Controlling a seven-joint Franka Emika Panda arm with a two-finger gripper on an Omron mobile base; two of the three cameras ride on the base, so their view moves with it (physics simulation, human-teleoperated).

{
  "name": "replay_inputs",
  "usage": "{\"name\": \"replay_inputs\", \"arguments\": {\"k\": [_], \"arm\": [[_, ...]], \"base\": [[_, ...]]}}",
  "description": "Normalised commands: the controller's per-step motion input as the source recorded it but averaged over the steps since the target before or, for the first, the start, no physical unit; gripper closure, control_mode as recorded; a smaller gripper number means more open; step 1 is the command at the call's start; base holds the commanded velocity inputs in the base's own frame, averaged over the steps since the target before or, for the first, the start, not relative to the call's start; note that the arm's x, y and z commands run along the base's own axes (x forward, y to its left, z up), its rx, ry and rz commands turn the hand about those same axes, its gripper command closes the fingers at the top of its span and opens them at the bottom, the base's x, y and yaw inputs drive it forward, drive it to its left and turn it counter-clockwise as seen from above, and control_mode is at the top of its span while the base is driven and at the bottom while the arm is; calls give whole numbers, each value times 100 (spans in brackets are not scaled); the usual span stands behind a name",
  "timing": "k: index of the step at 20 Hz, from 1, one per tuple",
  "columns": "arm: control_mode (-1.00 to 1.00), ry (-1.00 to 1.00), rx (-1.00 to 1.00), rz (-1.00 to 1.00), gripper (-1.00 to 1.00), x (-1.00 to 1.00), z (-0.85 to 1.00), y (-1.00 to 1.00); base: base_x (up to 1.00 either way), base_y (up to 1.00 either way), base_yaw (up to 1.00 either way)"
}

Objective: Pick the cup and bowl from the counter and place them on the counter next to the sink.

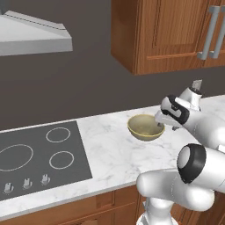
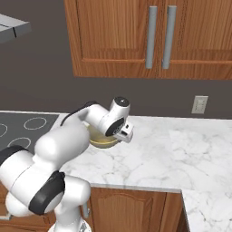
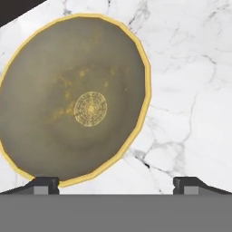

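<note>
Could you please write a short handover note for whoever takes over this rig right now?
Gripper: open, holding nothing, poised just above the bowl's right side.
Bowl: upright on the marble counter, to the right of the cooktop; inside is bare.
Done: the approach to the bowl.
Left: grasp the bowl, carry it next to the sink, then do the same with the cup.

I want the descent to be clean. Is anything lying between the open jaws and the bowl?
Nothing visible does. The gripper hangs open right above the bowl, one fingertip over its near rim, the other over bare counter. The bowl's inside holds nothing.
</note>
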Motion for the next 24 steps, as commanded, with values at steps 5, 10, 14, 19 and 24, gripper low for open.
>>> {"name": "replay_inputs", "arguments": {"k": [5,10,14,19,24], "arm": [[-100,0,0,0,-100,28,-15,0],[-100,1,0,0,-100,28,0,0],[-100,1,0,0,-100,8,-2,-1],[-100,0,0,0,-100,0,-14,-1],[-100,0,0,0,-100,0,-20,0]], "base": [[0,0,0],[0,0,0],[0,0,0],[0,0,0],[0,0,0]]}}
